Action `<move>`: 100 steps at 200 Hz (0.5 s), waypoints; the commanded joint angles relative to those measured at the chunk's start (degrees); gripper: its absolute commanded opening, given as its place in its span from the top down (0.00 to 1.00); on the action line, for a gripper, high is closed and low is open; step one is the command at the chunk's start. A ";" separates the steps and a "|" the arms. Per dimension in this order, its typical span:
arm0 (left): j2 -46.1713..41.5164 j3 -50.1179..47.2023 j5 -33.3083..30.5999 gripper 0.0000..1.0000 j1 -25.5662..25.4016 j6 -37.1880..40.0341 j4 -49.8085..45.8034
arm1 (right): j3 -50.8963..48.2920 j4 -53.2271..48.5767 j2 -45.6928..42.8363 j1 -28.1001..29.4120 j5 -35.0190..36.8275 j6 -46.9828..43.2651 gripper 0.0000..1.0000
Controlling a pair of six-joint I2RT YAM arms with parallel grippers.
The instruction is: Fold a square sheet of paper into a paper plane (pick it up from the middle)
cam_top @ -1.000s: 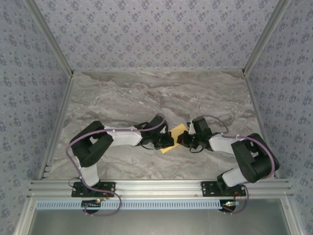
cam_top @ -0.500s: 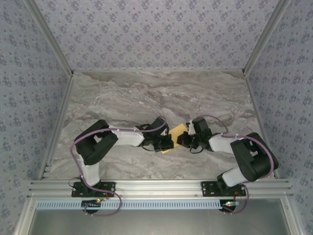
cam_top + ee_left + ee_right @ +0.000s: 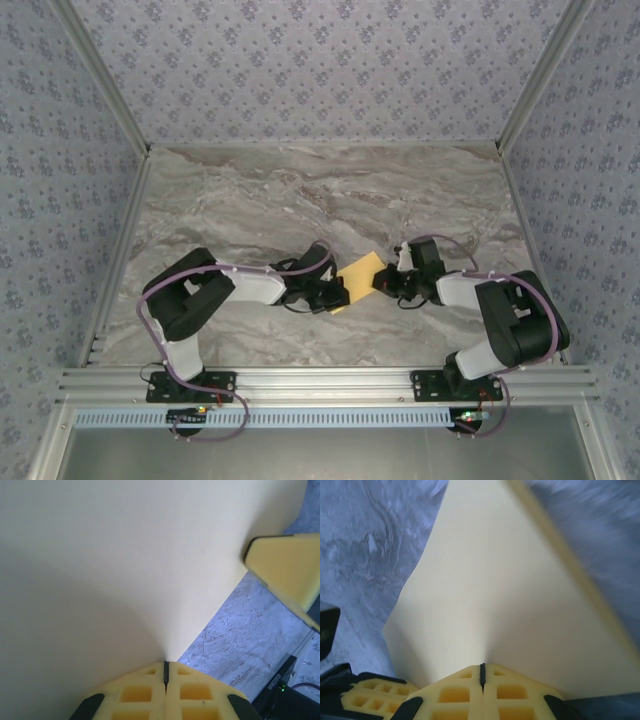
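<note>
The mustard-yellow square sheet of paper (image 3: 358,272) is held just above the marble table (image 3: 300,190) between my two grippers. My left gripper (image 3: 338,296) is shut on the sheet's near-left edge. In the left wrist view the sheet (image 3: 115,565) rises from the closed gripper (image 3: 165,666), and a yellow finger of the right gripper (image 3: 285,565) shows at the upper right. My right gripper (image 3: 379,284) is shut on the opposite edge. In the right wrist view the sheet (image 3: 510,590) curves up from the closed gripper (image 3: 481,669), with the left gripper's fingers (image 3: 367,692) at the lower left.
Patterned walls (image 3: 320,70) and aluminium frame posts (image 3: 105,90) enclose the table on three sides. An aluminium rail (image 3: 320,382) carries both arm bases along the near edge. Bare marble stretches behind the grippers to the back wall.
The right gripper has drawn back a little to the right and the left arm's elbow has swung back left. The sheet now spreads wider between the two grippers.
</note>
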 commanded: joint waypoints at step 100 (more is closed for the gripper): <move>-6.15 -6.83 -0.17 1.00 1.07 -1.18 -10.44 | -0.14 -5.57 -1.87 -11.98 11.33 1.25 1.00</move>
